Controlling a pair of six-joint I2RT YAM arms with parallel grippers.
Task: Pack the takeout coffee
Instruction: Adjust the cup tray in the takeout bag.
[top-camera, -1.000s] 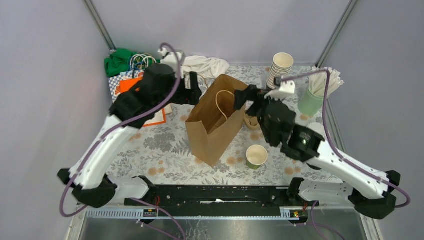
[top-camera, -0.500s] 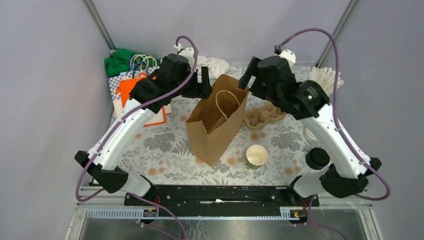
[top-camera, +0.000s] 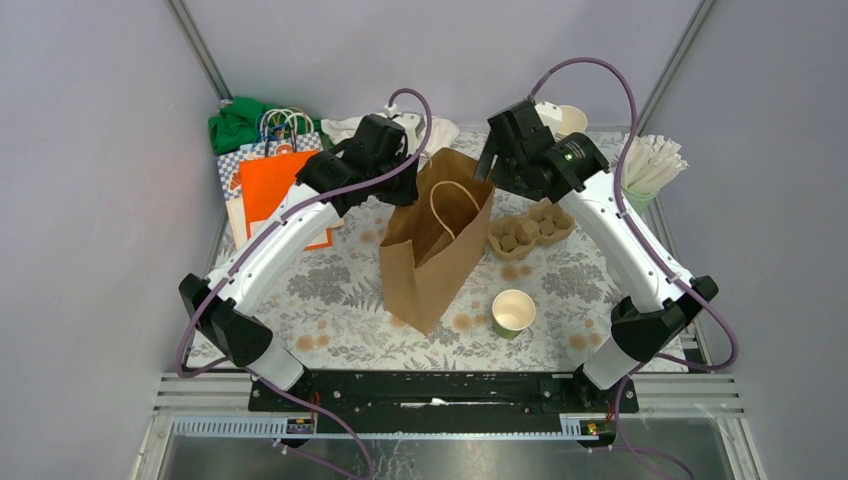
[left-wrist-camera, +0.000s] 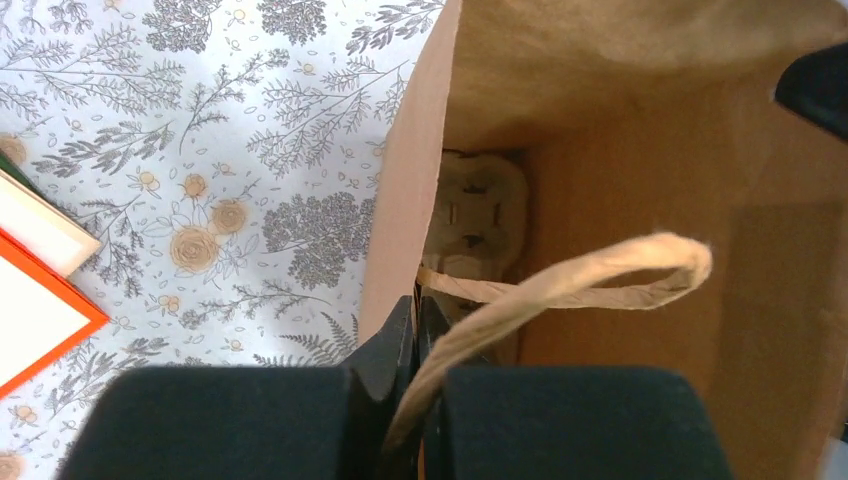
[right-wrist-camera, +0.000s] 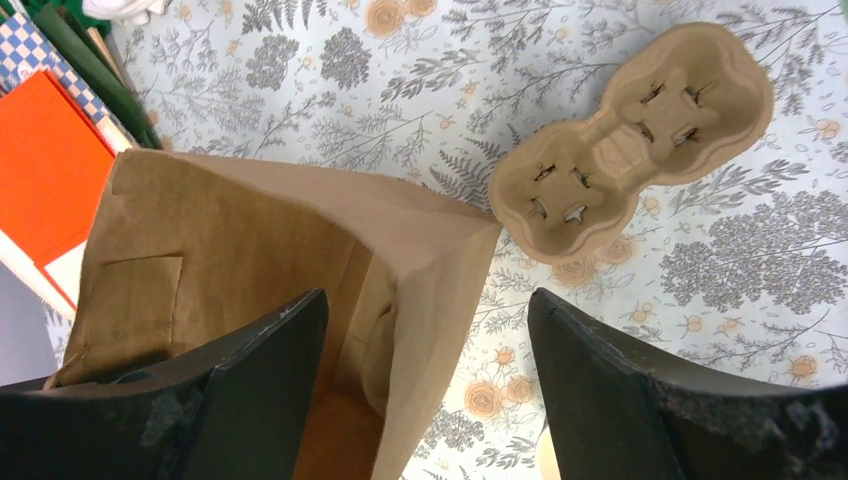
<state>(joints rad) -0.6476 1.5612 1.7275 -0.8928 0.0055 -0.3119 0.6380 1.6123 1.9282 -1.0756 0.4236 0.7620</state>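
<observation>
top cam: paper bag (top-camera: 432, 250) stands open mid-table on the floral cloth (top-camera: 330, 290). left gripper (top-camera: 408, 188) sits at the bag's left rim. right gripper (top-camera: 488, 165) is by the bag's right rim, far corner. dark-green cup (top-camera: 513, 312), white inside, open-topped, stands upright on the cloth just near-right of the bag, apart from both arms. pulp cup carrier (top-camera: 530, 230) lies on the cloth right of the bag. orange card (top-camera: 272, 185) is at far left, cup of white sticks (top-camera: 648, 165) at far right.

left wrist: fingers clenched on the bag's rim, right by the paper handle (left-wrist-camera: 590, 275). a 2nd pulp carrier (left-wrist-camera: 480, 205) lies at the bag's bottom.

right wrist: fingers spread wide, released, gripping nothing. the bag's right wall shows btw them; can't tell if they're level w/ it or above it.
</observation>
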